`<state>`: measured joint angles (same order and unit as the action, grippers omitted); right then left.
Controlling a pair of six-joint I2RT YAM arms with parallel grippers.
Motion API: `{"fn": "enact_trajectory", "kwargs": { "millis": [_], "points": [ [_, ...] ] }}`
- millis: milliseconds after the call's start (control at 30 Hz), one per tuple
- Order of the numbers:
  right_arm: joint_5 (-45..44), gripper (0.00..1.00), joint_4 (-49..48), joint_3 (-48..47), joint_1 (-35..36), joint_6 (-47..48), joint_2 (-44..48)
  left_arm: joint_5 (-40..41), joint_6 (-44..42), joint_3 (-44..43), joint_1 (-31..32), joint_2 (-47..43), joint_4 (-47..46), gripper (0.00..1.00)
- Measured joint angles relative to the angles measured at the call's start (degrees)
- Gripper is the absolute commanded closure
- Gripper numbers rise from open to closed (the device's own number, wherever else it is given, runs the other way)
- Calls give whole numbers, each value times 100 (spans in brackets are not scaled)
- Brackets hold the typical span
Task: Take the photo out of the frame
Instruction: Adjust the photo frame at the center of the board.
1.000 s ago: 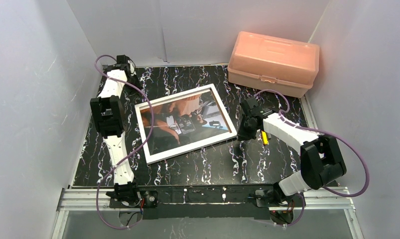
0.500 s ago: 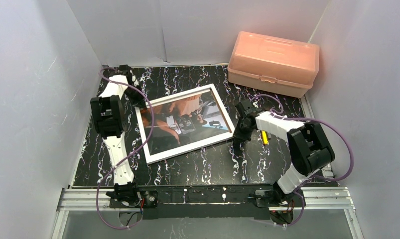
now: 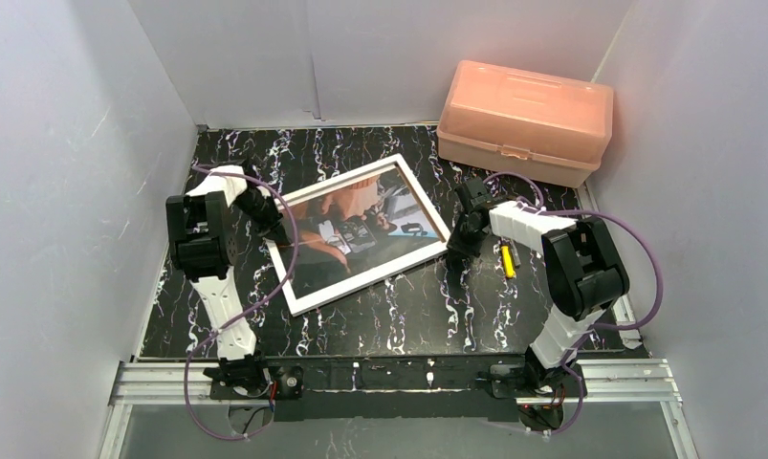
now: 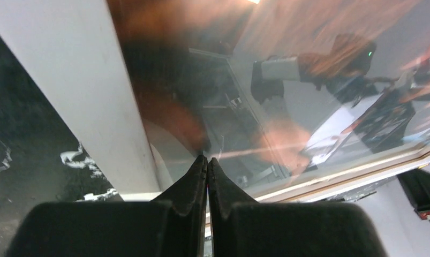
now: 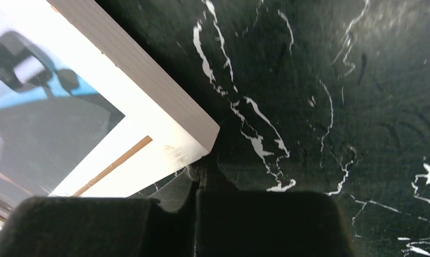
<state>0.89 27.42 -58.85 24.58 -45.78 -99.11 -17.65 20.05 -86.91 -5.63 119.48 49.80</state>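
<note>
left gripper [image 4: 207, 162]: clenched, empty, tips at the frame's [image 3: 370, 278] left border. right gripper [image 5: 202, 172]: clenched, empty, tips against the frame's right corner. the photo [image 3: 356, 232] lies inside the frame on the table [image 3: 475, 306]. only the top view shows the pink box [image 3: 523, 120]. glass reflections blur the photo in the left wrist view.

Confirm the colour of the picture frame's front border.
White. The frame border shows best in the top external view.

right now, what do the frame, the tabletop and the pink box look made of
Frame: likely painted wood, matte white face, greyish side edge. Tabletop: black marble-look surface, white veins, possibly printed. Pink box: translucent moulded plastic, slightly glossy.
</note>
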Motion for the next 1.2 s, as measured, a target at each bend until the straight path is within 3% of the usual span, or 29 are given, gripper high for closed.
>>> {"fn": "enact_trajectory", "kwargs": {
  "millis": [167,300,600,833,1200],
  "points": [
    [-4,99,-101,-138,-83,101,-125,-20,66,660,0,-422,-11,100],
    [0,99,-127,-138,-90,122,-125,-13,81,662,0,-568,-24,100],
    [13,99,-216,-50,-90,190,-66,328,7,-1008,2,-463,-245,100],
    [15,99,-175,177,-87,280,155,789,-258,-2465,2,393,-476,100],
    [-214,99,-131,616,-52,243,581,1115,-592,-2817,-28,1130,-529,100]
  ]
}}
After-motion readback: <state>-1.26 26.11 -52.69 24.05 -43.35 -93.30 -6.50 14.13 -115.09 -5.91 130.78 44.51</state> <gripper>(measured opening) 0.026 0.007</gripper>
